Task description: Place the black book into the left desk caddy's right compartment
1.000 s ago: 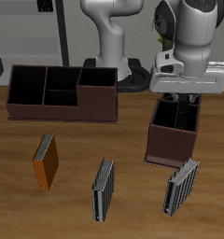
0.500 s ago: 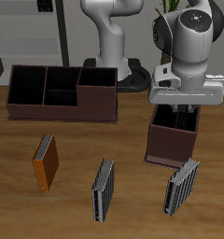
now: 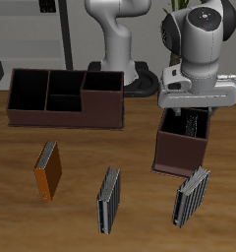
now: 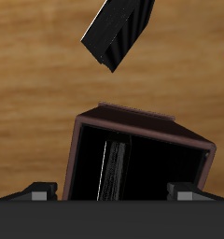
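Glossy white, rounded arm segments with dark joints and a flat grey tool (image 3: 197, 110).

The two caddies are dark brown with near-black insides: the right desk caddy (image 3: 183, 144), narrow and end-on, and the wide left caddy (image 3: 66, 98) seen broadside, both on a table (image 3: 140, 212) of warm mid-brown wood grain. In the wrist view a black book (image 4: 116, 168) with a pale line of page edge stands in the dark interior of the caddy. One book (image 3: 48, 172) is orange-brown, two books (image 3: 109, 200) (image 3: 192, 196) are grey with fine dark stripes, and the arm (image 3: 199, 44) is white and grey.
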Motion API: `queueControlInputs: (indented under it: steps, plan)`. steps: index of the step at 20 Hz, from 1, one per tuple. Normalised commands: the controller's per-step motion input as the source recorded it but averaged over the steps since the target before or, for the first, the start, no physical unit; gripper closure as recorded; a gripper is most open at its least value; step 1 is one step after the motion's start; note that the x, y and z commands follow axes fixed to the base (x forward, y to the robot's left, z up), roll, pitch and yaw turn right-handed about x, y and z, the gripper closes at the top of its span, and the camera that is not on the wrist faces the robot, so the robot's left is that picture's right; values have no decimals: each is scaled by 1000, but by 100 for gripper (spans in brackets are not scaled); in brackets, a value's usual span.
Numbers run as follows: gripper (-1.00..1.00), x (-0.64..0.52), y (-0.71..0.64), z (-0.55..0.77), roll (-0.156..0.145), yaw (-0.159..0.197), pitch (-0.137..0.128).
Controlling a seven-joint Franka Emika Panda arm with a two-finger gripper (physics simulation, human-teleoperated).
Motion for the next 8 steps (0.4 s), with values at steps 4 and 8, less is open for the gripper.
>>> queueControlInputs:
  steps: [4,8]
  plan:
    - [-100,-110,67,167,11,16,-28]
    - [-100,-102,89,165,24,15,-28]
